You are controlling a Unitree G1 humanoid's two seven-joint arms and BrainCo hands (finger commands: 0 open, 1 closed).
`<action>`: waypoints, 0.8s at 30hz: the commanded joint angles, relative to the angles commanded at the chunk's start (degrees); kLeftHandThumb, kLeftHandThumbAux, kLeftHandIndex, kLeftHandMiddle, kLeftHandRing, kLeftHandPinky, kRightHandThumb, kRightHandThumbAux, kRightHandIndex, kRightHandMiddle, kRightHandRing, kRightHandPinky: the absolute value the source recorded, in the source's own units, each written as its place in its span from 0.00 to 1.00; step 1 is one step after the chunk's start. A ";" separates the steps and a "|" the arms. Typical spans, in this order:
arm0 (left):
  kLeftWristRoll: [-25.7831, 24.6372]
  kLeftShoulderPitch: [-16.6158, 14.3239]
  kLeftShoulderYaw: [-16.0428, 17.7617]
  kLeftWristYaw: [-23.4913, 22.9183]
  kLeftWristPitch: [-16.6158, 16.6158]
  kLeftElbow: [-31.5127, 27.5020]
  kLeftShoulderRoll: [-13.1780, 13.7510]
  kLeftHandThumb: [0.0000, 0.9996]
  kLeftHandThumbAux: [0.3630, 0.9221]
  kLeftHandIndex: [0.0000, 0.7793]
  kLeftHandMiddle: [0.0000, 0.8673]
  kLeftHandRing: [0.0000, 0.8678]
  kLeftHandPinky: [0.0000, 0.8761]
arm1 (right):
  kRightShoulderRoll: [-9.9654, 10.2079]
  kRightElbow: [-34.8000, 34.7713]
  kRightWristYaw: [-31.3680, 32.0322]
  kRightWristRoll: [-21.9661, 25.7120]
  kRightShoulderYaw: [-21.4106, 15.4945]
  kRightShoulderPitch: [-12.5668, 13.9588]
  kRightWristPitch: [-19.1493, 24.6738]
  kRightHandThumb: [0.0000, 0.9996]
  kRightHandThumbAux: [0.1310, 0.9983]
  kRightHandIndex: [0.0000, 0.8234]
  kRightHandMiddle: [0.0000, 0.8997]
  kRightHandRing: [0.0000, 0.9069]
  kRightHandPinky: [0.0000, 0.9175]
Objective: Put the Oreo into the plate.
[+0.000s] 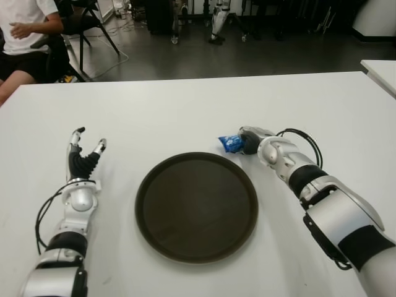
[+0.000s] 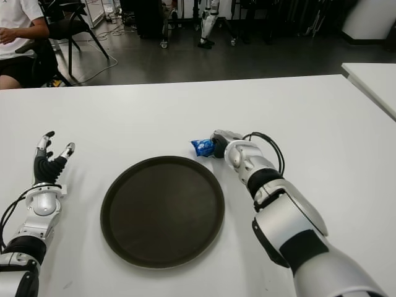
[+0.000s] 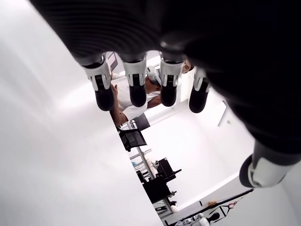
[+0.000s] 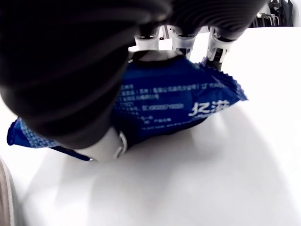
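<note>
The Oreo (image 1: 231, 143) is a small blue packet lying on the white table just beyond the upper right rim of the round dark plate (image 1: 143, 185). My right hand (image 1: 249, 141) reaches in from the right and is shut on the packet. In the right wrist view the fingers (image 4: 181, 40) curl over the top of the Oreo (image 4: 178, 101) and the thumb presses its near side, with the packet touching the table. My left hand (image 1: 84, 154) shows to the left of the plate, its fingers (image 3: 136, 84) spread and holding nothing. The plate has nothing in it.
The white table (image 1: 185, 105) extends far beyond the plate. A seated person (image 1: 25, 31) is at the far left behind the table. Another white table's corner (image 1: 380, 69) shows at the right. Chairs and stands fill the dark floor behind.
</note>
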 joint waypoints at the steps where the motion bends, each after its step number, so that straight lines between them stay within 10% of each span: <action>1: 0.04 0.00 -0.02 0.07 0.16 -0.08 -0.01 0.00 0.29 0.00 0.00 0.00 0.00 | 0.01 0.01 -0.02 0.15 -0.17 0.05 -0.05 0.70 0.69 0.50 0.10 0.03 0.00; 16: 0.63 0.33 -0.30 0.46 0.75 -0.87 0.03 0.00 0.32 0.00 0.00 0.00 0.00 | 1.08 -0.16 -6.36 3.45 -4.85 0.89 1.72 0.70 0.68 0.51 0.12 0.08 0.09; 20: 0.49 0.26 -0.24 0.12 0.35 -0.59 0.12 0.00 0.30 0.00 0.00 0.00 0.00 | 1.55 -0.72 -10.61 5.66 -7.61 1.25 0.85 0.70 0.68 0.52 0.23 0.15 0.13; 24: 0.19 0.25 -0.13 -0.45 -0.14 -0.38 0.12 0.00 0.29 0.00 0.00 0.00 0.00 | 1.96 -1.22 -13.74 7.61 -9.70 1.61 -0.57 0.71 0.67 0.53 0.46 0.31 0.39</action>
